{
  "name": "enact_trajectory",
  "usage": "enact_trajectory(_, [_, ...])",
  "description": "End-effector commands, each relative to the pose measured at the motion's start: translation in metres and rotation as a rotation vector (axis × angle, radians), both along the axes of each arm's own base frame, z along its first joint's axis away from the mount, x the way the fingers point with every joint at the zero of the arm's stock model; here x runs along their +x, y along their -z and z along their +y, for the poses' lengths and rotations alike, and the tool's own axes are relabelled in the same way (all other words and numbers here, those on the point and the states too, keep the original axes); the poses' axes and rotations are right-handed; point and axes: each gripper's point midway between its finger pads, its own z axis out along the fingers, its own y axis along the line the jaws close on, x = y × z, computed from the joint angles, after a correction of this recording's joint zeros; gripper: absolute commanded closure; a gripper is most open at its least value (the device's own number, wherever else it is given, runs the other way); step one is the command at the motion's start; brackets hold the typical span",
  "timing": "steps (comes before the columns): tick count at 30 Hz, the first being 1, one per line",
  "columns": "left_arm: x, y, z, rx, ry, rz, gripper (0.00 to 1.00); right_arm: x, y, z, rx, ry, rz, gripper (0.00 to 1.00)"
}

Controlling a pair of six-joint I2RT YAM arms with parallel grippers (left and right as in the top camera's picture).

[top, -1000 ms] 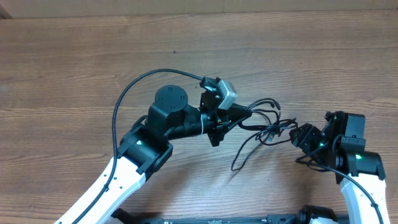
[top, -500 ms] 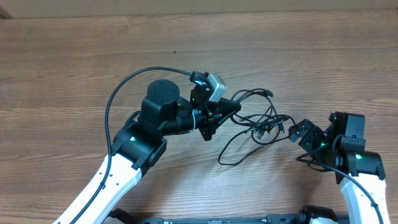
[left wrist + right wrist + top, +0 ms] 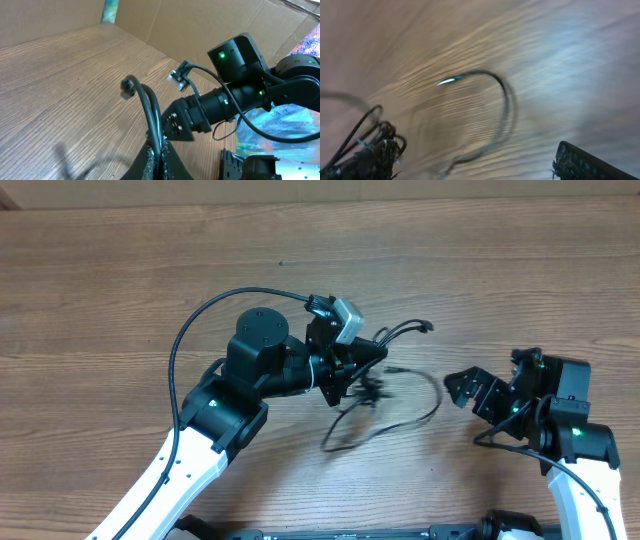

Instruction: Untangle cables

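- Overhead: left tool (image 3: 378,353) clenched on thin black metal-tipped cables (image 3: 372,392); right tool (image 3: 463,385) released.
- Grasp a loose loop, then draw gently toward the wooden tabletop (image 3: 120,280) right edge.

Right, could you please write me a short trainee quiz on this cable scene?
1. True or false: the left pincer is shut on the cables.
2. The right pincer is: A) open, holding nothing; B) shut on a plug; C) out of view.
3. Fill in: the cables' loose loop hangs above the ____ table.
Key: 1 true; 2 A; 3 wooden.
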Motion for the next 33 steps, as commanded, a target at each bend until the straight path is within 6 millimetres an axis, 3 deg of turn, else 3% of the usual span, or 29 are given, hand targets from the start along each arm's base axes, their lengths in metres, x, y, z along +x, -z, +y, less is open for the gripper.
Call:
enact_trajectory(1, [-0.002, -0.018, 0.003, -0.033, 0.0, -0.019, 0.96, 0.004, -0.028, 0.026, 0.083, -0.192, -0.132, 0.0])
enact_trajectory(4, [-0.002, -0.018, 0.003, -0.033, 0.0, -0.019, 0.96, 0.001, -0.034, 0.035, 0.107, -0.266, -0.174, 0.0])
enact_trajectory(11, [-0.003, -0.018, 0.003, -0.034, 0.001, -0.019, 0.96, -0.02, -0.07, 0.076, 0.217, -0.631, -0.446, 0.0])
enact_trajectory(19, [-0.003, -0.019, 0.002, -0.039, 0.008, -0.023, 0.96, -0.032, -0.075, 0.093, 0.225, -0.761, -0.514, 0.0])
enact_trajectory(26, [-0.003, -0.021, 0.002, -0.053, 0.001, 0.002, 0.96, -0.05, -0.087, 0.122, 0.286, -0.921, -0.588, 0.0])
enact_trajectory(33, [-0.015, -0.03, -0.003, -0.09, 0.077, -0.008, 0.96, -0.051, -0.089, 0.132, 0.261, -0.977, -0.63, 0.0])
